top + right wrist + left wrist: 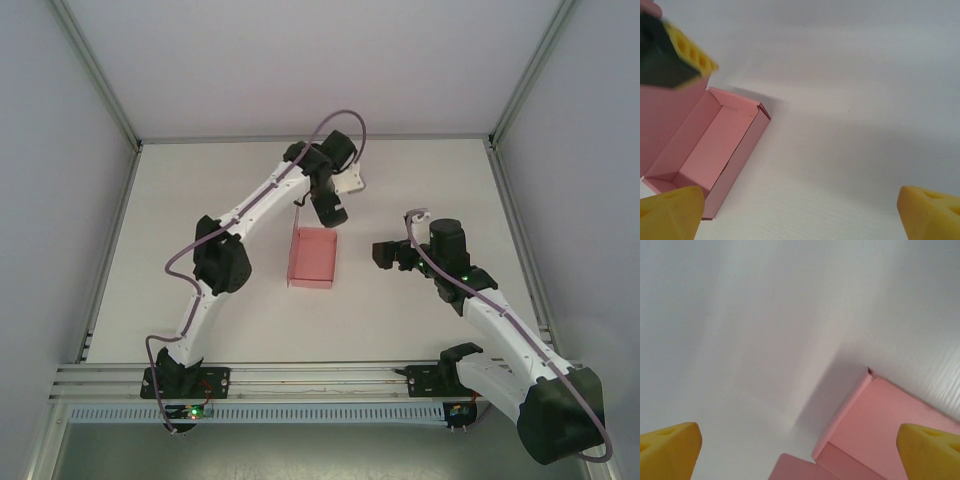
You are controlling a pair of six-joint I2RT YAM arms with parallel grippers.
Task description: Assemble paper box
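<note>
The paper box (311, 258) is a pink shallow open tray lying mid-table. Seen from the right wrist, the box (715, 150) has its walls standing, with a taller pink panel upright along its left side. My left gripper (328, 208) hovers at the box's far end, open, nothing between its yellow pads. In the left wrist view the left gripper (800, 454) looks down on a corner of the pink card (880, 425). My right gripper (382, 252) stands open to the right of the box, apart from it; the right gripper (800, 215) is empty.
The white table (420, 180) is walled by a metal frame and grey panels on three sides. Both arm bases sit on the rail (300, 378) at the near edge. One pad of the left gripper's fingers (690, 52) hangs above the box's upright panel.
</note>
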